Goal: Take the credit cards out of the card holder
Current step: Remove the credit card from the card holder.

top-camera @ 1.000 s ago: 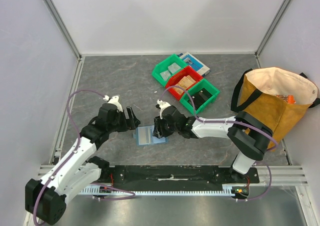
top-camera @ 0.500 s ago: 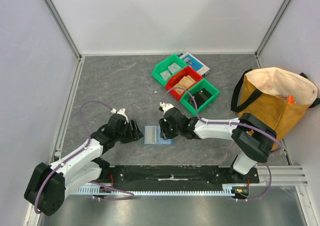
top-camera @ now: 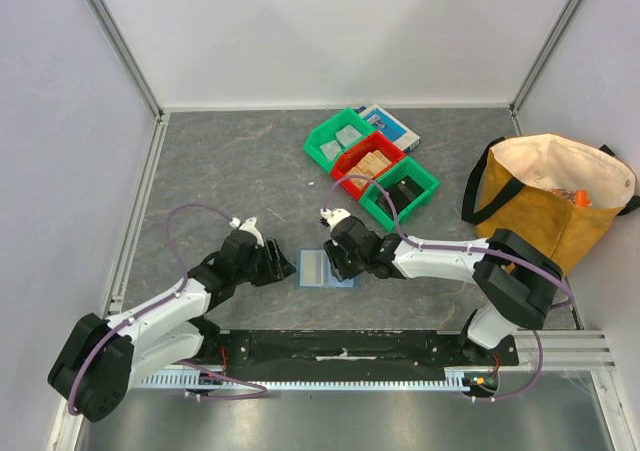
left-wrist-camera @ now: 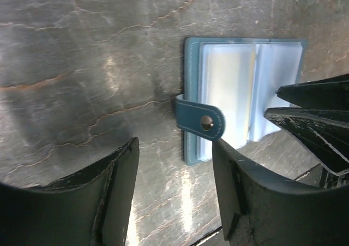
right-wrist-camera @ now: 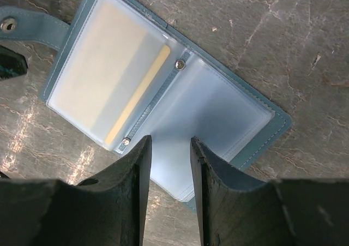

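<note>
Since the earlier view my left tool (left-wrist-camera: 174, 153) has advanced right, jaws spread and empty, up to the strap (left-wrist-camera: 202, 120) of the card holder (top-camera: 325, 269), which lies open left-to-right on the tabletop (top-camera: 230, 171), a card (right-wrist-camera: 136, 93) in its left half; my right tool (right-wrist-camera: 170, 164) stands over the right half, grip not determinable.

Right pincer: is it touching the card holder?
Cannot tell. The right wrist view shows the right pincer with its tips over the open card holder, but neither contact nor a gap shows plainly.
</note>
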Robot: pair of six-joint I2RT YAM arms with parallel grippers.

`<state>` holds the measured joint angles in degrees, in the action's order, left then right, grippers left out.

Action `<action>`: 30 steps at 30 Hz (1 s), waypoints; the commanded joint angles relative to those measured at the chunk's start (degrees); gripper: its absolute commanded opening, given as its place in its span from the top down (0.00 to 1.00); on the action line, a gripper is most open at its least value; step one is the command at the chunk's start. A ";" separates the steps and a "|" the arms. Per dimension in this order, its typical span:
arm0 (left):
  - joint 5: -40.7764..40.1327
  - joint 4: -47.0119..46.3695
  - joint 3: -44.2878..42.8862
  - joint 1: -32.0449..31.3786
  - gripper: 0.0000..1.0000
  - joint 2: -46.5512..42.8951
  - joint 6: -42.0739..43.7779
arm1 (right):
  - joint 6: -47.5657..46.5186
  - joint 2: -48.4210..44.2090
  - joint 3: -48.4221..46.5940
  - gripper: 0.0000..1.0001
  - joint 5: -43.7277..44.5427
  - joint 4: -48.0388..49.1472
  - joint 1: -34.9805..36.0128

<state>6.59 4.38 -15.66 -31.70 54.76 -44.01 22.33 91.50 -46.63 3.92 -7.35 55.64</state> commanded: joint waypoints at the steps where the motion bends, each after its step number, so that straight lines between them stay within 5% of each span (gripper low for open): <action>1: 0.18 -5.69 -4.63 -2.39 0.35 2.27 -0.21 | -1.85 -0.63 -0.57 0.58 1.53 -2.31 -0.09; 5: -3.58 -4.91 -7.19 -3.45 0.36 6.92 0.85 | -1.94 -1.06 -0.21 0.58 2.14 -2.31 -0.09; 7: -5.79 -4.73 -7.37 -3.54 0.45 8.95 0.50 | -1.94 -1.33 -0.04 0.58 2.32 -2.23 -0.09; 13: -6.33 -6.75 -4.82 -6.17 0.97 10.37 -2.39 | -1.15 -3.52 -0.30 0.55 1.09 -2.23 0.08; 18: -6.41 -6.32 -2.71 -8.02 0.98 6.33 -5.03 | -1.06 -5.46 -2.67 0.45 1.96 -2.66 1.58; 26: -4.92 -5.70 2.21 -9.25 0.98 -1.58 -9.51 | -0.18 -0.72 -9.61 0.06 10.92 -5.12 8.34; 30: -4.74 -5.44 3.53 -9.34 0.98 -2.47 -10.22 | 0.70 3.50 -11.90 0.05 15.31 -5.74 10.89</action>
<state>1.83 -0.12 -13.26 -40.71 53.25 -51.18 21.89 91.15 -55.53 12.36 -11.86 64.49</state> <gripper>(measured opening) 0.044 0.952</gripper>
